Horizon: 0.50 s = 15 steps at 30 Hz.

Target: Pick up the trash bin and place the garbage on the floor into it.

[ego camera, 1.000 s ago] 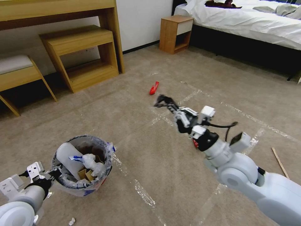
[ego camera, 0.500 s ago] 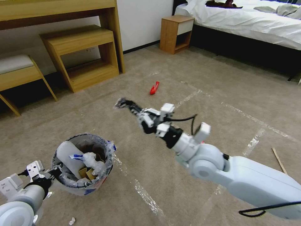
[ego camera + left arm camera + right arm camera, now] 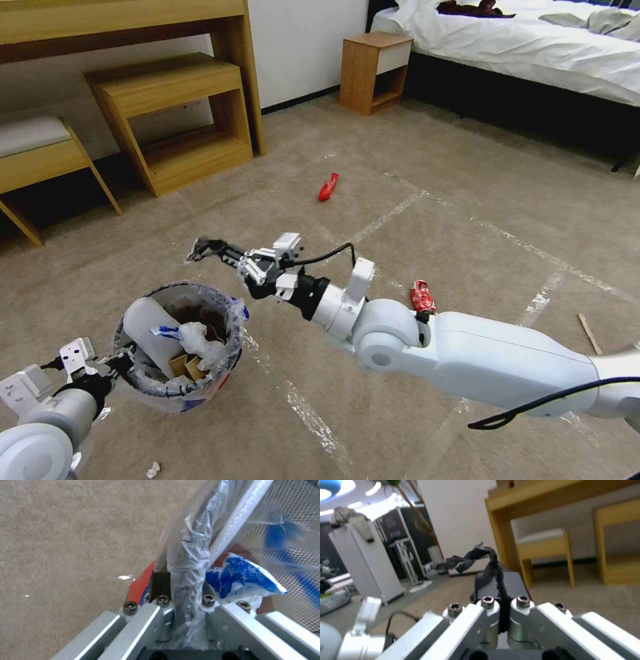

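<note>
The trash bin hangs just above the floor at lower left, its clear liner showing blue patches. Inside lie a white sole, a white-and-blue wad and brown cardboard. My left gripper is shut on the bin's near rim. My right gripper reaches across from the right and hovers just past the bin's far rim, shut on a dark crumpled scrap of garbage. On the carpet lie a red wrapper, a red can and a thin stick.
Wooden benches and a desk line the back left wall. A nightstand and a bed stand at the back right. A small white scrap lies near the bottom edge. Clear tape strips cross the carpet.
My right arm has swung left across the floor with the dark scrap, from mid-carpet to just beyond the bin. The red can has come into sight behind it. The bin has barely moved.
</note>
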### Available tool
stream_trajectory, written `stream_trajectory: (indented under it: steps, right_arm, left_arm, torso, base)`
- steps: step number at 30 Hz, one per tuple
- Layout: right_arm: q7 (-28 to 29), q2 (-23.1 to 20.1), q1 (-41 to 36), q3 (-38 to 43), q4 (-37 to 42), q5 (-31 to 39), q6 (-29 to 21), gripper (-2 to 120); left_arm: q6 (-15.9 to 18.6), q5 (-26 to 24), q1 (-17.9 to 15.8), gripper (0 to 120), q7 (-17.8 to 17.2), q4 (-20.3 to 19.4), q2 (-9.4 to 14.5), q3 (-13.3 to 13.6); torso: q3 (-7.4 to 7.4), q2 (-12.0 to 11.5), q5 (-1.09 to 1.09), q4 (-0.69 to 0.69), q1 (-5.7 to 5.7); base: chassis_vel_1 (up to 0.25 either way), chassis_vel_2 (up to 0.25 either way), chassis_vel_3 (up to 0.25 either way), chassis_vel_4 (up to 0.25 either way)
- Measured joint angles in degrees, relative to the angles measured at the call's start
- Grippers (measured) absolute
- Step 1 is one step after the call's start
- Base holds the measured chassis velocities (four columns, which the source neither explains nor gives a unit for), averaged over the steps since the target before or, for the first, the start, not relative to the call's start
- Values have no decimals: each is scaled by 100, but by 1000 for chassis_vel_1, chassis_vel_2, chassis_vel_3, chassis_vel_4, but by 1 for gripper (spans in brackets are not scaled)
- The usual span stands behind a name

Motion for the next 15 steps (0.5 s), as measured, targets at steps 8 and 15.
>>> stream_trajectory:
  steps: [8,15]
  right_arm:
    - [19,123,15,-419,-258,-195,-46,0]
    - [60,257,16,-614,-450,-312,-94,0]
  left_arm:
    - [0,-69,-37,1,-23,-17,26,-36]
    - [0,-92,-41,1,-30,-32,61,-57]
  torso:
    - [0,0,1,-1,0]
    - [0,0,1,0,0]
  base:
    - [0,0,0,0]
    - [0,0,0,0]
